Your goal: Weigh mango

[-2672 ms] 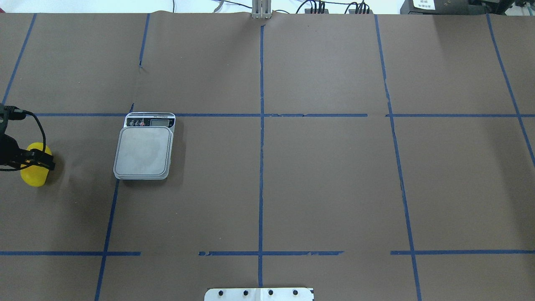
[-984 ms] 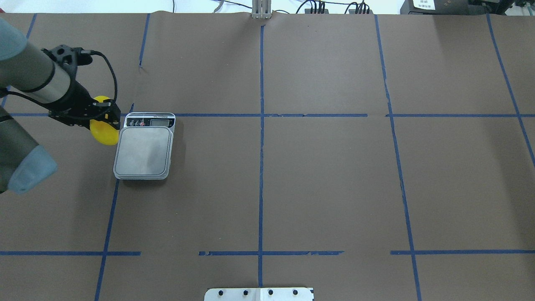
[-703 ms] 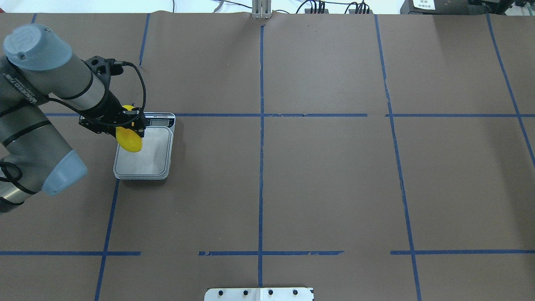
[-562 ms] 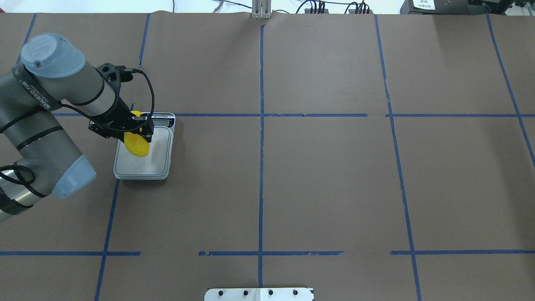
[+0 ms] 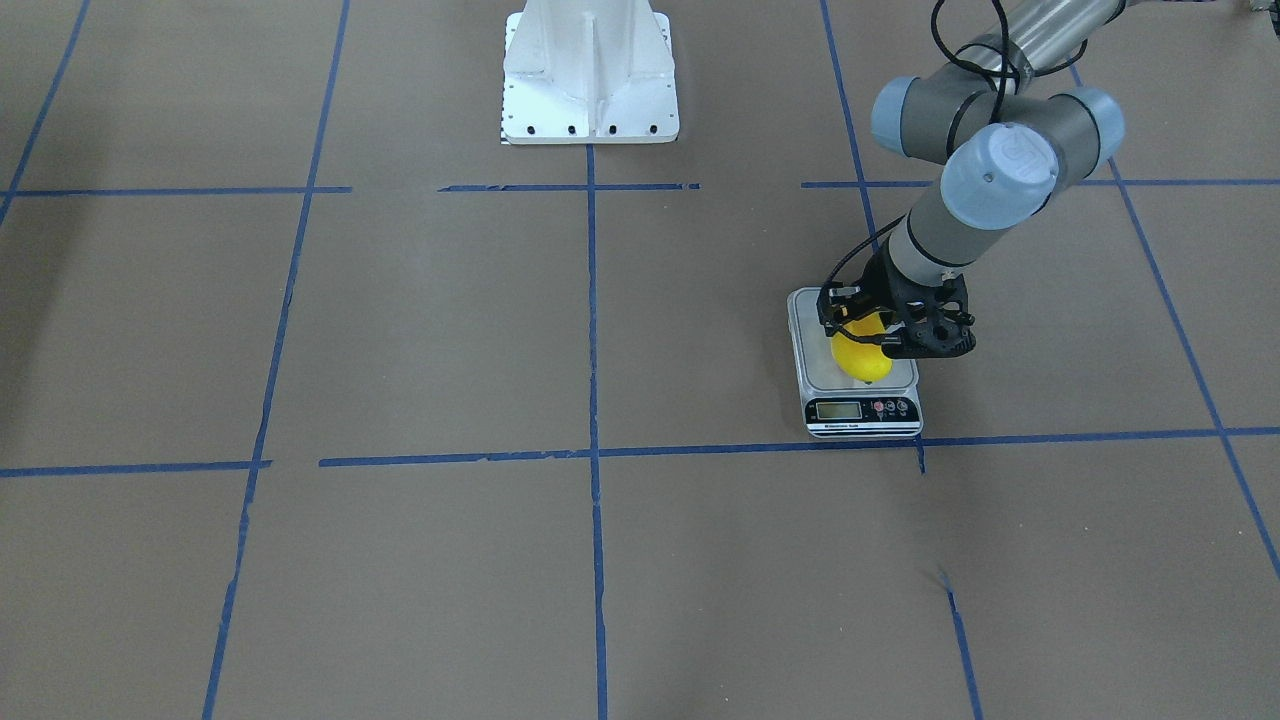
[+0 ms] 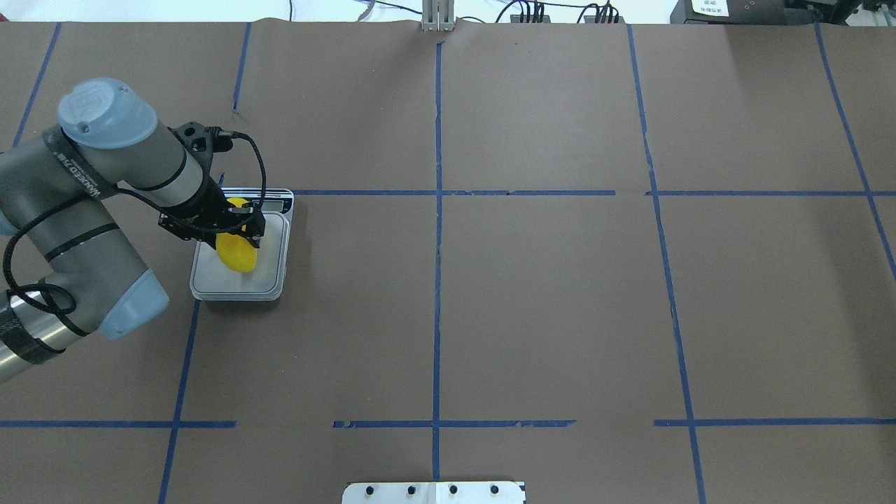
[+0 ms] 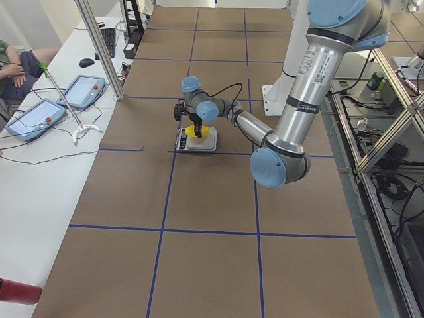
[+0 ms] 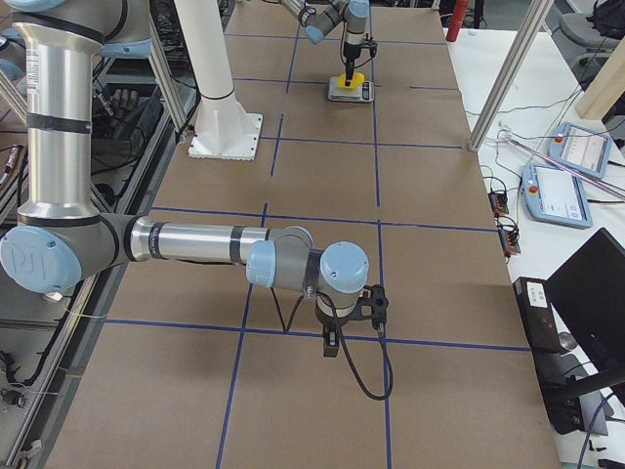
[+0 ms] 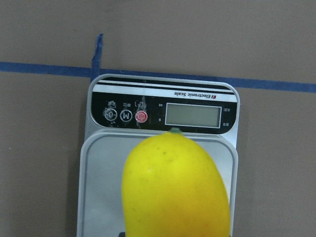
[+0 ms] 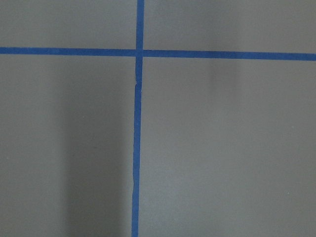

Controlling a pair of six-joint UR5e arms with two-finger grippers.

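**Mango over the scale, release under way**

Left gripper [image 6: 241, 231] is opening around the mango [image 6: 236, 255]. The fruit sits between the fingers, its long yellow body sticking out below them. The digital kitchen scale [image 6: 269, 271] lies directly beneath the gripper. From the wrist view, the mango covers the middle of the platform, and the LCD display [image 9: 192, 115] lies just beyond the fruit's tip. No digits are legible on it. I cannot tell whether the mango touches the platform yet.

Judgement on the step, which is setting the fruit down:
- Lower straight down until the platform takes the weight, then open fully.
- The fruit is curved and likely to rock or roll, so lay it on its side, centred, clear of the display and buttons.
- Lift the fingers fully clear, since any contact would spoil the reading.

Right gripper [image 8: 350, 315] hangs far from the left one, over bare table. Cannot tell if it is open or closed.

Count: one mango, one scale, one display, three round buttons [image 9: 126, 115], two arms.
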